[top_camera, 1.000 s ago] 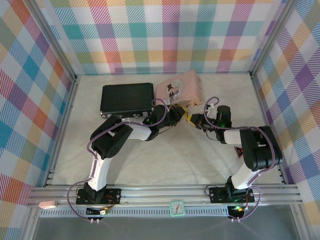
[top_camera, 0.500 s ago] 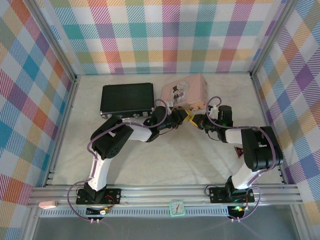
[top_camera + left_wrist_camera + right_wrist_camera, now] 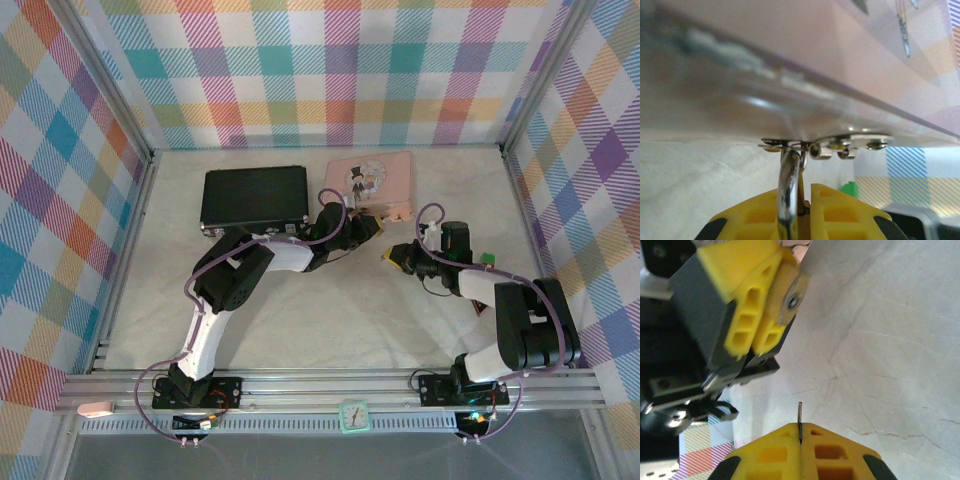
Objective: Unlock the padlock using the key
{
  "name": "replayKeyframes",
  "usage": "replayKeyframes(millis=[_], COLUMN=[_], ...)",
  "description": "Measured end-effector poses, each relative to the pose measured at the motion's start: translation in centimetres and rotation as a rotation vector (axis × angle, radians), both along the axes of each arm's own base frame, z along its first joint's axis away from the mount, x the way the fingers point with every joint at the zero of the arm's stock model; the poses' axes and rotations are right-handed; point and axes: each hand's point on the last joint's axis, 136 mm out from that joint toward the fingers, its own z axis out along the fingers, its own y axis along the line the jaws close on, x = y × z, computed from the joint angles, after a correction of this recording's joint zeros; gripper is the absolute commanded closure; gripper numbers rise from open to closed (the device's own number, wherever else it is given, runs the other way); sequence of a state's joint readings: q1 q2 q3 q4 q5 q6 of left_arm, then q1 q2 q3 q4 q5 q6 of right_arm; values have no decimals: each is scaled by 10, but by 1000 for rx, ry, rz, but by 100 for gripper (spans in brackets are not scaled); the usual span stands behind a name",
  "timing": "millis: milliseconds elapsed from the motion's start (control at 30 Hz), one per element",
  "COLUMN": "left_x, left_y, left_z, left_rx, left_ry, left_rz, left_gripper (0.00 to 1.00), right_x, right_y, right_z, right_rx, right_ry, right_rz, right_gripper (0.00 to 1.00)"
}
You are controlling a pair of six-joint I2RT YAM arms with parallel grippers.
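1. The table (image 3: 330, 310) is covered in a pale cream sheet; the right wrist view shows fine creases and crack-like lines in it
2. Walls (image 3: 330, 70) of pastel plaid in pink, teal, yellow, orange and purple close in the far side and both flanks, with grey metal posts at the corners
3. The pink tin (image 3: 372, 180) lies flat near the far wall, with a picture on its lid; a black case (image 3: 254, 195) lies just beside the tin's left side
4. The padlock (image 3: 788, 187) hangs at the tin's near edge, its silver shackle hooked through the tin's metal clasp
5. The left gripper (image 3: 368, 228) is at the tin's near edge, its yellow fingers (image 3: 850, 212) closed narrow on the padlock; the shackle rises from between them, and the right wrist view shows a brassy face with a small round fitting at their tips
6. The right gripper (image 3: 393, 257) sits nearer than the tin's right corner, apart from the tin and close to the left gripper without touching it
7. Its jaws are pressed together on the key (image 3: 800, 416), a thin dark blade sticking out from the seam between them and pointing toward the left gripper; a clear gap lies between the key and the padlock
8. A small green object (image 3: 487, 260) lies to the right of the tin and nearer than it, beside the right arm
9. Well nearer than the tin, a metal rail (image 3: 300, 385) runs across the front and carries both arm bases, with a small pale green clock (image 3: 352, 416) just below it
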State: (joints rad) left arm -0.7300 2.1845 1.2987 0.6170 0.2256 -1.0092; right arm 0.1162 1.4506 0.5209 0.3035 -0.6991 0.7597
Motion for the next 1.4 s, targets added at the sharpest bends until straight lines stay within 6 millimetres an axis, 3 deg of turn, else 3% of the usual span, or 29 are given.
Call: replayKeyframes(millis=[133, 233, 367, 433, 667, 800, 900, 1133, 1267, 1400], left_x=[-1, -8, -8, -8, -15, -36, -54, -55, -55, -56], left_y=[4, 8, 9, 9, 14, 35, 53, 70, 69, 62], left_z=[-12, -34, -38, -39, -41, -38, -20, 67, 83, 84], left_rx=[67, 153, 194, 201, 196, 177, 146, -139, -306, -425], left_ry=[-4, 20, 3, 2, 28, 92, 125, 49, 51, 94], left_rz=[7, 5, 20, 24, 21, 12, -11, -83, -135, -169], left_gripper=[100, 100, 93, 88, 51, 49, 49, 54, 53, 52], right_x=[-6, -4, 3, 5, 3, 0, 0, -5, -10, -16], right_y=[-1, 0, 1, 2, 9, 15, 20, 28, 37, 49], right_z=[-1, 2, 12, 16, 34, 56, 74, 96, 103, 104], right_rx=[-35, -49, -56, -58, -33, -10, 6, 56, 97, 118], right_ry=[-9, -20, -57, -68, -121, -191, -253, -331, -351, -358], right_rz=[32, 48, 67, 74, 149, 224, 275, 368, 436, 504], right_gripper=[100, 100, 100, 100, 100, 100, 100, 100, 100, 100])
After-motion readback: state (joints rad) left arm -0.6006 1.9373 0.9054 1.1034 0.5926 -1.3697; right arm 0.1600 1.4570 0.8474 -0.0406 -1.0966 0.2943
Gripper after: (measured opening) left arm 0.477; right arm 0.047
